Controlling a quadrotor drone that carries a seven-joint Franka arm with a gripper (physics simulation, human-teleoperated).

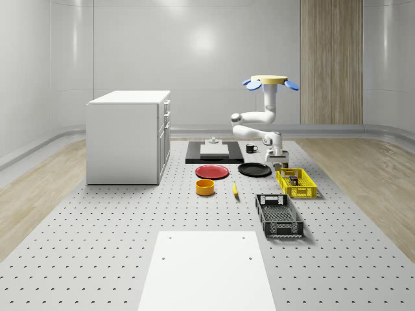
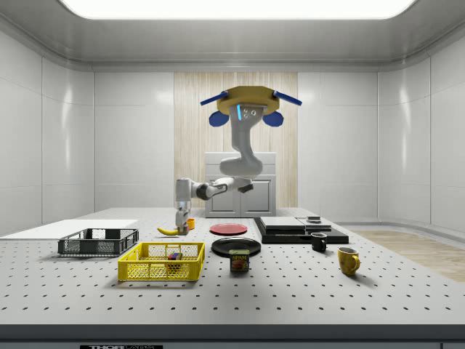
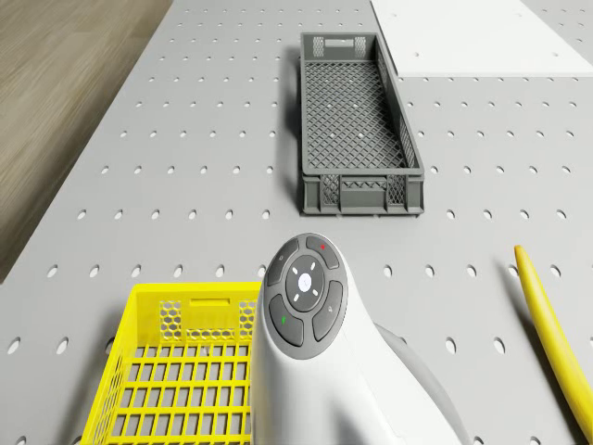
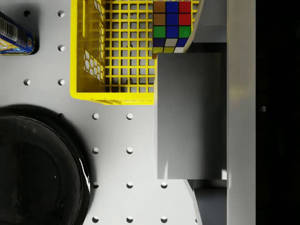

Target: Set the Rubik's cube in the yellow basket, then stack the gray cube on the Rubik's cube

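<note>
The drone (image 1: 271, 81) hovers in the upper right of the whole-scene view, above the far end of the worktop (image 1: 130, 246). Its arm reaches down so that the claw (image 1: 277, 157) hangs just over the far end of the yellow basket (image 1: 305, 192).

In the wrist view the gray cube (image 4: 192, 115) sits close against the camera with a pale finger (image 4: 241, 93) flat along one face. I judge the claw to be clamped on it, though the second finger is hidden.

The Rubik's cube (image 4: 172, 26) already lies on the basket floor, against the mesh. The first half of the task looks done and the stacking is left.

In the side view the claw (image 2: 180, 225) is left of centre, nearly straight above the Rubik's cube (image 2: 174, 256) and clear of it in height. In the whole-scene view the cube seems to lie slightly right of the claw. The next move probably calls for a small sideways correction, then a descent. The basket's long axis runs away from the whole-scene camera.

Counted:
- one Rubik's cube, one gray cube, one yellow basket
- one dark crate (image 3: 359, 120), one banana (image 3: 551, 315), one can (image 4: 16, 35), one orange bowl (image 1: 205, 187)
- two plates, red (image 1: 212, 172) and black (image 4: 37, 164)
- two mugs, black (image 2: 318, 242) and yellow (image 2: 348, 260)
</note>
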